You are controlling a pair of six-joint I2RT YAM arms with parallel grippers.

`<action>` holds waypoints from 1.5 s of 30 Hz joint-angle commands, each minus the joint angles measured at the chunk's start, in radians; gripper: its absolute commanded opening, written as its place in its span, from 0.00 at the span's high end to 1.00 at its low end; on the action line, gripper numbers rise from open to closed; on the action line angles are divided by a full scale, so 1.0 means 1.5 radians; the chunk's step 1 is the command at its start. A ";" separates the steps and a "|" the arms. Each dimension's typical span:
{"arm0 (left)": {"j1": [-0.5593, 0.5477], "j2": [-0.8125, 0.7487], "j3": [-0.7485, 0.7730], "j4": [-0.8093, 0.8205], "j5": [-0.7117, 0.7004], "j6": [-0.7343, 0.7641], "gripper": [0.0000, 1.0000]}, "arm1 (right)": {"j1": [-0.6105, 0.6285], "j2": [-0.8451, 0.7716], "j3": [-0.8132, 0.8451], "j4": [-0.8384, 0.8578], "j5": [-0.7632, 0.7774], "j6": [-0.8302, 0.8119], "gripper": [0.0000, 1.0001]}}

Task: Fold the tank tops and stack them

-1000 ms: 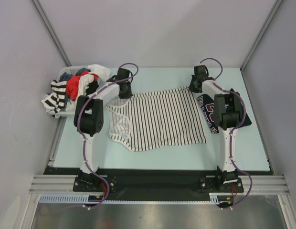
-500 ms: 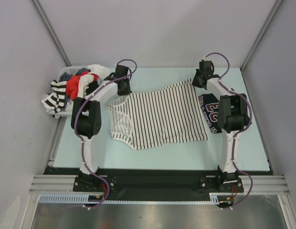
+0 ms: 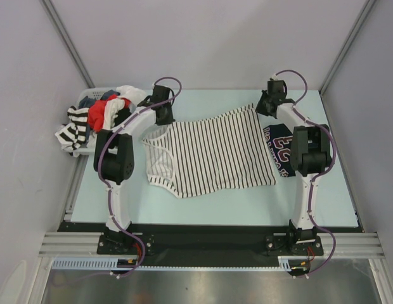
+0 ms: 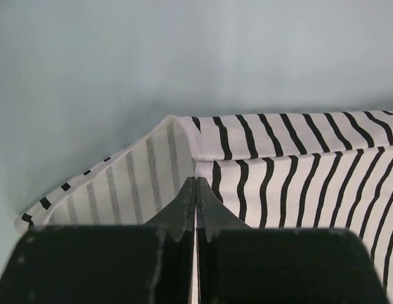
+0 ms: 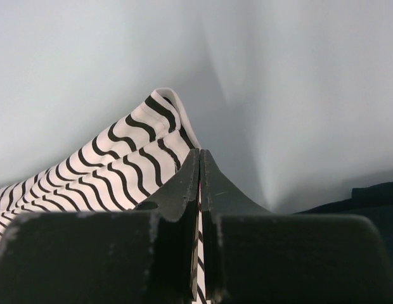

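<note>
Striped top (image 3: 212,155): spread on table (image 3: 310,202); far corners raised;
Left gripper (image 4: 196,190): closed on one corner;
Right gripper (image 5: 199,166): closed on the other

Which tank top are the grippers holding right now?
The white striped tank top, spread out in the middle: the left gripper and right gripper each pinch its far edge. The navy jersey lies ungripped at the right.

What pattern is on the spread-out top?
The tank top is white with thin dark stripes; top external view.
</note>
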 commanded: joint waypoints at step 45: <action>0.060 0.211 0.291 -0.084 -0.010 -0.035 0.55 | -0.030 -0.078 -0.116 0.175 -0.131 0.067 0.57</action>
